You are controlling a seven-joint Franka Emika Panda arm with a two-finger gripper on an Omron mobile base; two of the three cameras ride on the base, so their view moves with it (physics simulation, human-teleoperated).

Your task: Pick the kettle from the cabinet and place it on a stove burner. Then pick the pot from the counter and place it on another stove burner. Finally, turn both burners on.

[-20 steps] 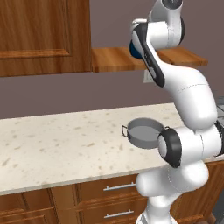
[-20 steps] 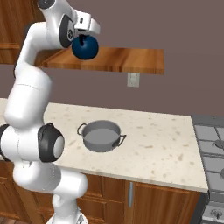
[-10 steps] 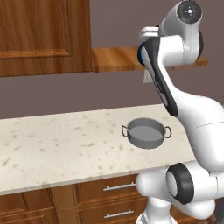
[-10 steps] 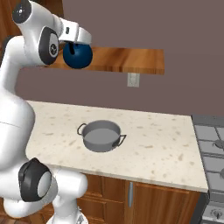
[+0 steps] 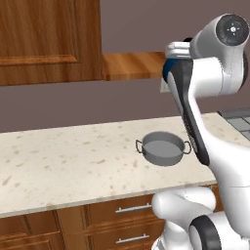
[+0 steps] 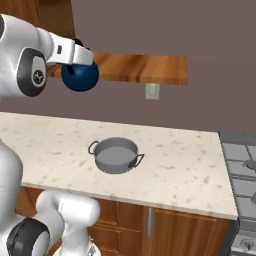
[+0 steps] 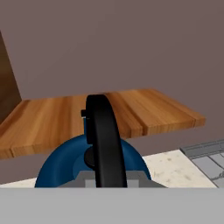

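mauve-grey wall (image 6: pixel 200 35) with outlet (image 6: pixel 152 91); brown drawers (image 5: pixel 122 219) with steel handles.

Kettle (image 6: pixel 80 76) has come off the cabinet (image 6: pixel 140 68) shelf board since a second ago. It then hung close against the shelf's front edge, near the top of the right base view. Now it sits lower and out in front of the shelf, in the air, over the counter (image 6: pixel 60 145) and clear of it.

Gripper (image 6: pixel 80 55) moved with it, clamped throughout on the black arched handle. Arm has drawn its upper link back from the shelf, toward its own base; in the left base view it now covers more of the shelf board's right end.
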